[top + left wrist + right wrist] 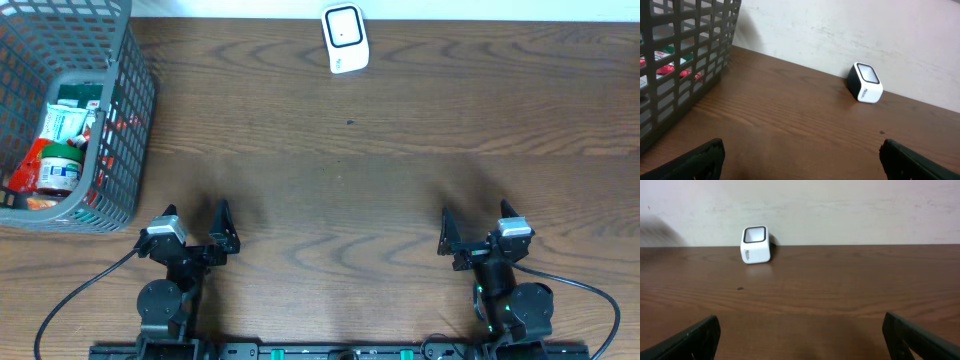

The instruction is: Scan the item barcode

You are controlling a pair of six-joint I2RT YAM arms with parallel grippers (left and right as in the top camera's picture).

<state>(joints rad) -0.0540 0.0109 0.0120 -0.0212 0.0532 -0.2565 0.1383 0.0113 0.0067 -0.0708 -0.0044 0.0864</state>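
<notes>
Overhead view: one brown wooden desk (330, 150) with two robot arms at its near edge. One grey mesh basket (128, 150) stands at the far left corner. It holds several packaged items (55, 150), at least three, though the exact count cannot be told. Among them are one jar (60, 168) with a green lid and one white-and-green box (68, 122). One white scanner (345, 38) with a pale, dark-rimmed window sits at the far edge, near the middle, well apart from the basket. The left fingers (223, 225), two of them, are spread wide and grasp nothing. The right fingers (447, 230), also two, are spread wide and grasp nothing. Two black cables (80, 295) trail back, one from each arm.

Left wrist view: the two left fingers (695, 162) show as dark tips in the bottom corners, wide apart, with bare desk (790, 130) between them. The basket (690, 60) fills the upper left, red and green packaging showing through its mesh. The scanner (866, 82) stands ahead to the right, beside a pale wall (850, 30).

Right wrist view: the two right fingers (685, 340) sit in the bottom corners, wide apart, over bare desk (815, 300). The scanner (755, 245) stands ahead to the left, against the wall (840, 210).
</notes>
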